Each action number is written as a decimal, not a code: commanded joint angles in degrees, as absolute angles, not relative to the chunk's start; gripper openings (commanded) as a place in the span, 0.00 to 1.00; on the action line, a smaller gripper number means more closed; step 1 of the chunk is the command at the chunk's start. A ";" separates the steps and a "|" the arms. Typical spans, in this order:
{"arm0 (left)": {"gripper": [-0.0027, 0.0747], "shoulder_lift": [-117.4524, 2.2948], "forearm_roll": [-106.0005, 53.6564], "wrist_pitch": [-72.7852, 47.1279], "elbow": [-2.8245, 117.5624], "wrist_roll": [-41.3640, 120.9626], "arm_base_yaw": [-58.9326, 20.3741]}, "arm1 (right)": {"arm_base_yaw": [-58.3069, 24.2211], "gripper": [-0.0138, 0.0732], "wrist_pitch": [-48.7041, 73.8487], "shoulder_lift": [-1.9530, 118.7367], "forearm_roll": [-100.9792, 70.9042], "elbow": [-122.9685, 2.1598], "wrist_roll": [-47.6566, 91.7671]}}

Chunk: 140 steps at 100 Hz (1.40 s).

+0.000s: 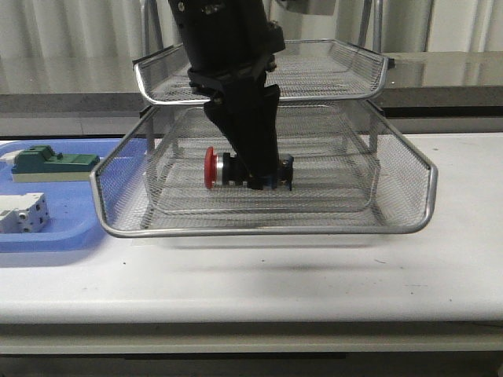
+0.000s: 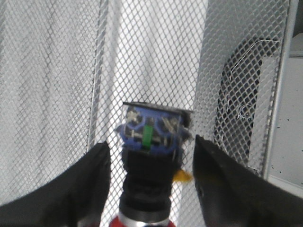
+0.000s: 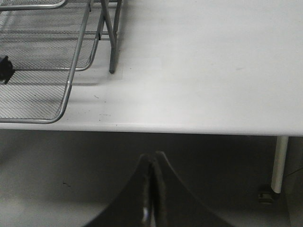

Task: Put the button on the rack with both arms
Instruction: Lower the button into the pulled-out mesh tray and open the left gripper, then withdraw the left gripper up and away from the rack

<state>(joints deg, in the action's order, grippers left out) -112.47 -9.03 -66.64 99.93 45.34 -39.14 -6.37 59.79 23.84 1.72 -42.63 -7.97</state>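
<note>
Front view, my left gripper (image 1: 253, 182) inside the rack (image 1: 263, 229), fingers spread beside the button (image 1: 236, 170) on the mesh, my right gripper (image 3: 151, 189) pressed closed, off the table (image 3: 199, 71).

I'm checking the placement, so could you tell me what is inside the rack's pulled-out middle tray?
The button lies inside the rack, red head leftward, between the left gripper's open fingers. The arm hides the mesh behind it.
</note>
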 commanded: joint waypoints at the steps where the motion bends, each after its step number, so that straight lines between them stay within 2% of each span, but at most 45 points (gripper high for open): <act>1: 0.54 -109.48 -10.25 -65.62 101.37 44.79 -39.58 | -6.25 0.08 56.33 24.40 2.45 -44.50 -7.73; 25: 0.54 -109.48 -10.25 -66.44 101.64 44.69 -39.58 | -6.25 0.08 56.33 24.40 2.45 -44.50 -7.73; 45: 0.54 -109.38 -10.48 -73.38 106.22 42.23 -39.58 | -6.25 0.08 56.33 24.40 2.45 -44.50 -7.73; 78: 0.54 -103.84 -8.29 -73.26 109.53 35.01 -38.80 | -6.25 0.08 56.33 24.40 2.45 -44.50 -7.73; 113: 0.54 -95.40 -6.66 -73.26 108.23 28.11 -29.68 | -6.25 0.08 56.33 24.40 2.45 -44.50 -7.73; 140: 0.54 -85.60 -6.87 -72.41 97.04 25.42 -21.21 | -6.25 0.08 56.33 24.40 2.45 -44.50 -7.73</act>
